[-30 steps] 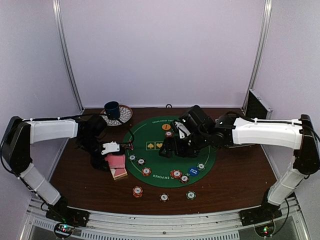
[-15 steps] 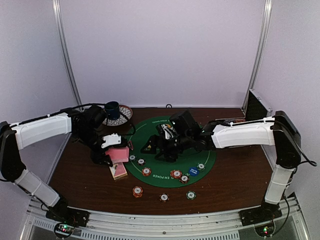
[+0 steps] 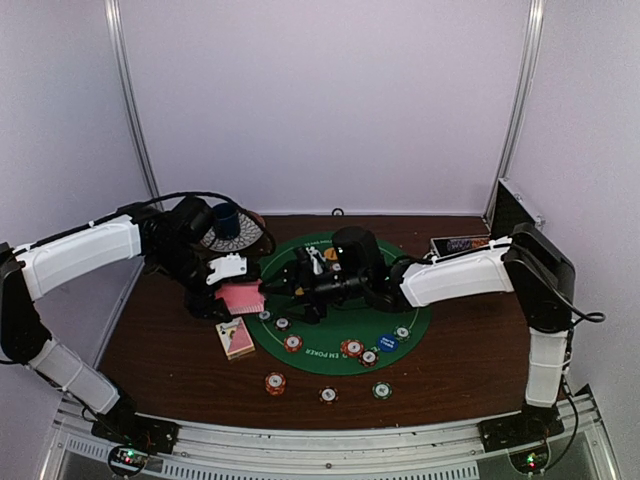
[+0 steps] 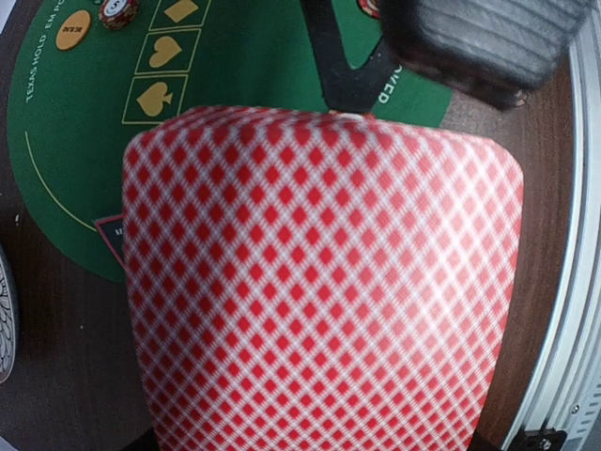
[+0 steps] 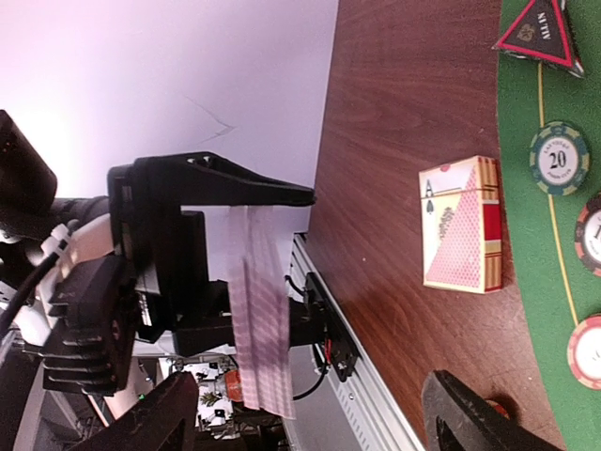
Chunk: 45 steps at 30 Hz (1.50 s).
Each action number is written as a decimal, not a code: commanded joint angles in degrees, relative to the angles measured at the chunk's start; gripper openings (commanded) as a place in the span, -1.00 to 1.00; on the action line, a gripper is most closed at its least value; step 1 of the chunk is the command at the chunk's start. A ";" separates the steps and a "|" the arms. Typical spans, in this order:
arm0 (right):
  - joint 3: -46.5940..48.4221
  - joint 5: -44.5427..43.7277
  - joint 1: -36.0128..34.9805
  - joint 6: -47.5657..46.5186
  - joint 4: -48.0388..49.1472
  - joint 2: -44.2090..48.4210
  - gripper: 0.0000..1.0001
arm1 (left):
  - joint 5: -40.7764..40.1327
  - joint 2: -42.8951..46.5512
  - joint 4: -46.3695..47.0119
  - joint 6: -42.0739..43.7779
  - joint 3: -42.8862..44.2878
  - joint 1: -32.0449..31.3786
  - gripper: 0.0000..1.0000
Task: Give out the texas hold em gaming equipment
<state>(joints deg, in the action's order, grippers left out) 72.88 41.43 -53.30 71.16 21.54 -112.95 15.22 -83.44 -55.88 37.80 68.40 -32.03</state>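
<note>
A fanned stack of pink-backed playing cards (image 4: 319,282) fills the left wrist view, and my left gripper (image 3: 228,290) is shut on it, above the table's left side. The cards (image 5: 263,319) stand edge-on in the right wrist view, under a black left finger (image 5: 235,178). My right gripper (image 3: 278,288) is open, its jaws on either side of the cards' free end; I cannot tell whether they touch. Its finger (image 4: 347,66) shows above the cards. Striped poker chips (image 3: 352,348) and a blue button (image 3: 387,342) lie on the green mat (image 3: 330,325). An orange button (image 4: 72,28) and the black-red triangular marker (image 5: 540,33) lie there too.
A card box (image 3: 235,338) lies flat left of the mat. Three chips (image 3: 328,395) sit on bare wood near the front edge. The dark blue cup (image 3: 226,220) on its patterned saucer (image 3: 248,236) stands at the back left. The metal case (image 3: 515,210) leans at the back right.
My right arm has reached left across the mat up to the cards. My left gripper has carried the cards up, back and slightly right, away from the card box.
</note>
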 commanded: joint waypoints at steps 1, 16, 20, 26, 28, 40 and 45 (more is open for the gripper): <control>-1.10 2.02 0.30 4.64 8.97 -0.81 0.70 | 0.91 0.65 -0.54 -0.47 2.16 -0.49 -1.00; -0.25 2.59 0.30 7.71 13.94 -3.41 0.53 | 0.89 0.61 -1.04 -1.13 3.31 -1.28 -1.00; 1.00 2.93 0.18 8.36 14.55 -4.37 0.47 | 0.79 0.35 -1.01 -1.24 3.57 -1.54 -1.00; 4.08 3.21 -0.43 9.71 15.65 -6.52 0.39 | 1.12 0.33 -1.08 -1.20 3.73 -2.02 -1.00; 5.22 3.45 -0.76 10.34 16.24 -7.48 0.33 | 1.08 0.26 -1.08 -1.15 3.79 -2.14 -1.00; 8.69 4.72 -1.74 12.94 17.92 -10.93 -0.12 | -0.82 -0.59 -1.13 -1.06 4.03 -2.16 -1.00; 9.50 5.12 -1.94 13.31 17.70 -11.50 -0.21 | -1.03 -1.14 -1.12 -1.29 4.40 -2.16 -1.00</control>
<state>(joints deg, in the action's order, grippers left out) 80.05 45.41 -54.94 84.12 37.45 -123.37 14.11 -84.20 -57.76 37.10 70.43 -33.87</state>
